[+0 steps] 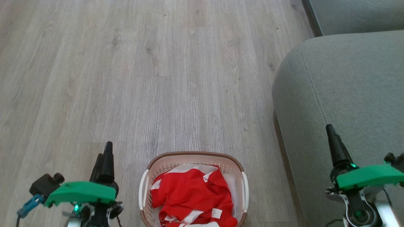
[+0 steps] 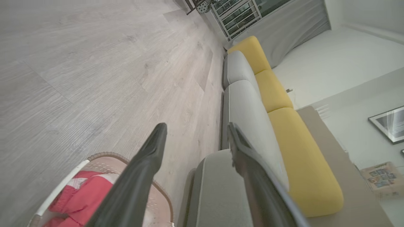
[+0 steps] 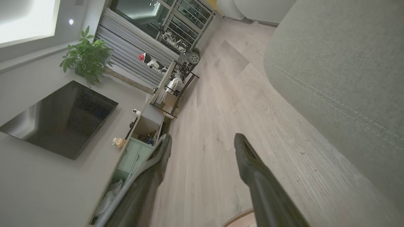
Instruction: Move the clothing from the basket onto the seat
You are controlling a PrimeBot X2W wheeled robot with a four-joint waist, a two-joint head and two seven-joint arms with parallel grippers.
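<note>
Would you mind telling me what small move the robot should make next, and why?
Probably swing the left gripper over the basket and lower it onto the clothing. Both it and the right gripper stand open and empty, the red clothing lies heaped in the basket, none shows on the seat, and the left gripper hangs nearer the basket.
</note>
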